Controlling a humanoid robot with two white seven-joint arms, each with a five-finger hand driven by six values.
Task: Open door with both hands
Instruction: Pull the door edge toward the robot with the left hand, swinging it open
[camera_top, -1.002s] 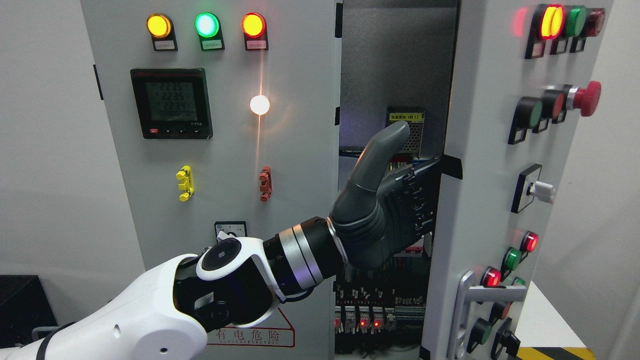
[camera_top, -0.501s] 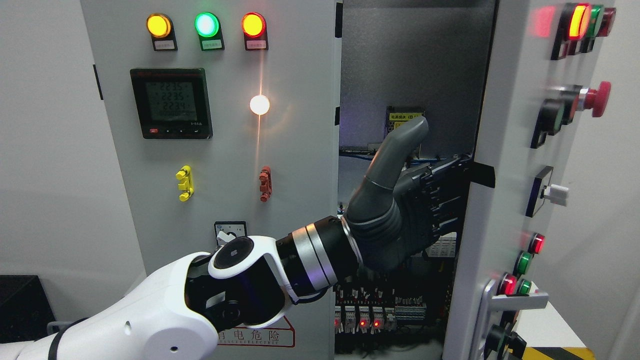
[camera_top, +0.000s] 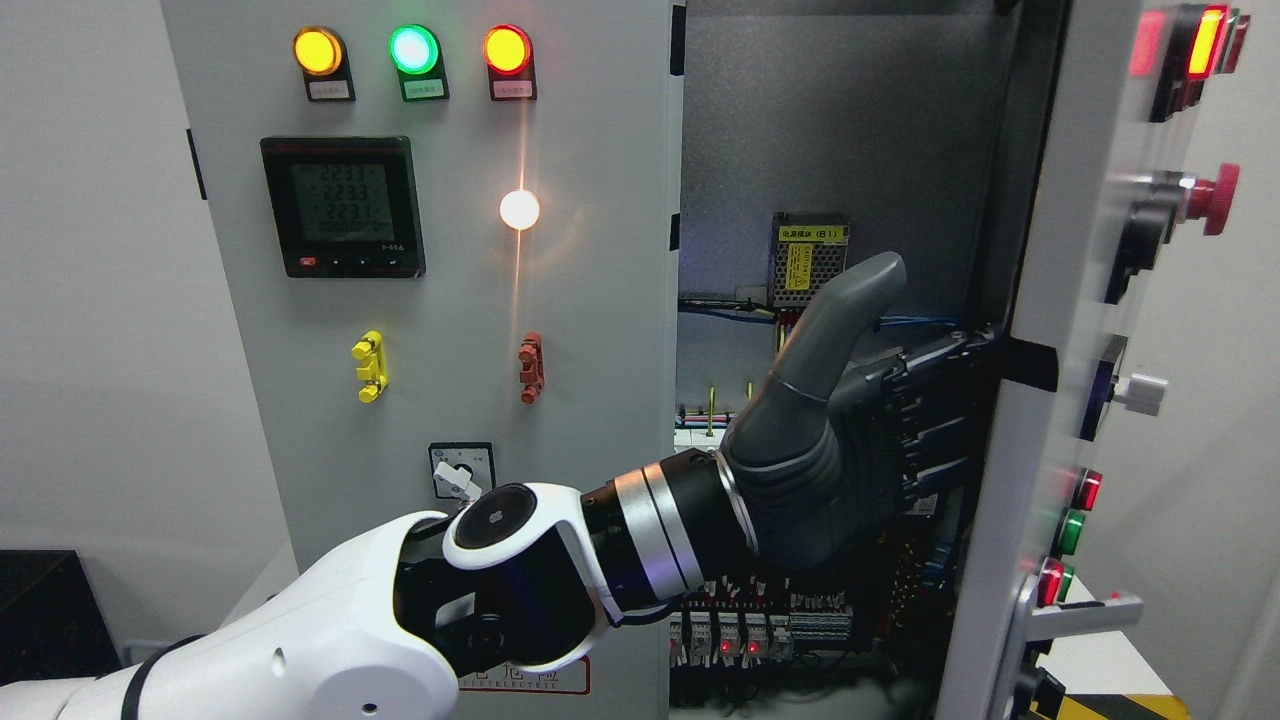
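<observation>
The grey cabinet's right door (camera_top: 1060, 300) stands swung well out, seen nearly edge-on. My left arm comes in from the lower left and reaches across the opening. My left hand (camera_top: 905, 420) lies against the door's inner side, thumb pointing up, with the fingertips (camera_top: 1030, 362) pressed against the inside of the door's free edge. A silver lever handle (camera_top: 1085, 612) sticks out low on that door. The left door (camera_top: 580, 300) stays closed. No right arm shows.
Inside the cabinet (camera_top: 830, 140) are a labelled power module (camera_top: 808, 258), blue wires and rows of terminal blocks (camera_top: 740, 635) with red lights. The left door carries a meter (camera_top: 343, 207) and lamps. A red mushroom button (camera_top: 1215, 198) juts from the right door.
The right door has swung further open to the right, and my left hand has travelled right with its edge. More of the cabinet's inside shows.
</observation>
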